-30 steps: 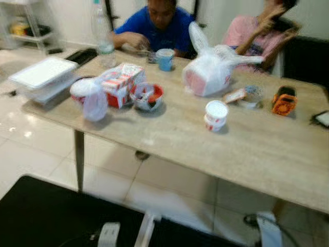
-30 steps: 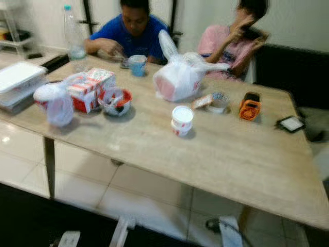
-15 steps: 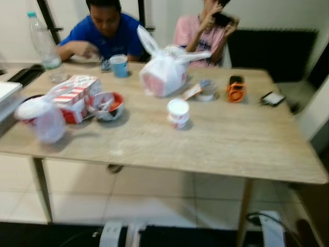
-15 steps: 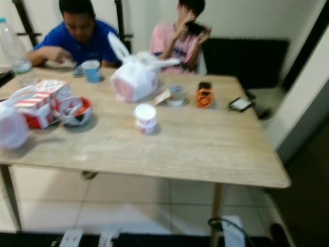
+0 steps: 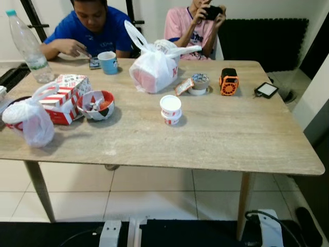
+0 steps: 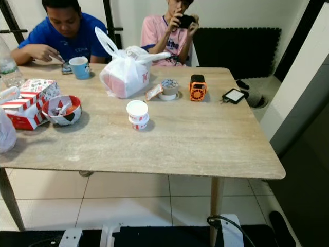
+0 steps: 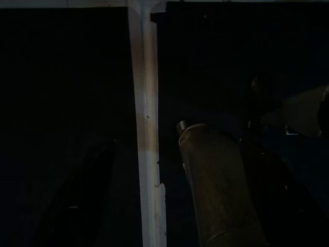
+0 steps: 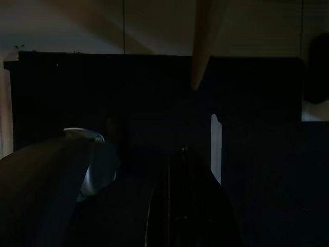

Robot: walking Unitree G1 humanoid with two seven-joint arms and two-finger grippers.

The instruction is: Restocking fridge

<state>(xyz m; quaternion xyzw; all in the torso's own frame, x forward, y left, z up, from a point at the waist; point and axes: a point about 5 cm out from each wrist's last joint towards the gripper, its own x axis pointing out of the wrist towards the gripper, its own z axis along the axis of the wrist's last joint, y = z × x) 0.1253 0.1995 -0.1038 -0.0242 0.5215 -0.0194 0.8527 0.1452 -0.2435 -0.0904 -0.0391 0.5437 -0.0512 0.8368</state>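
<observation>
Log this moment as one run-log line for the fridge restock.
phase: facing table | on it: tied white bag, lidded cup, red bowl | arms: idle, low | people: two seated

Both eye views are bright, evenly lit and sharp, with no motion blur. Soft light from above gives the tabletop [image 5: 216, 134] a pale, even tone; short, faint shadows sit just beside the cup [image 5: 170, 109], the bowl [image 5: 97, 105] and the white bag [image 5: 154, 69]. The floor tiles [image 5: 154, 190] show a mild sheen. The dark panel [image 6: 236, 46] behind the tabletop holds little detail. Both wrist views are very dark and grainy: a pale strip [image 7: 146, 128] catches light in the left one, a dim beige floor [image 8: 103, 25] in the right.
</observation>
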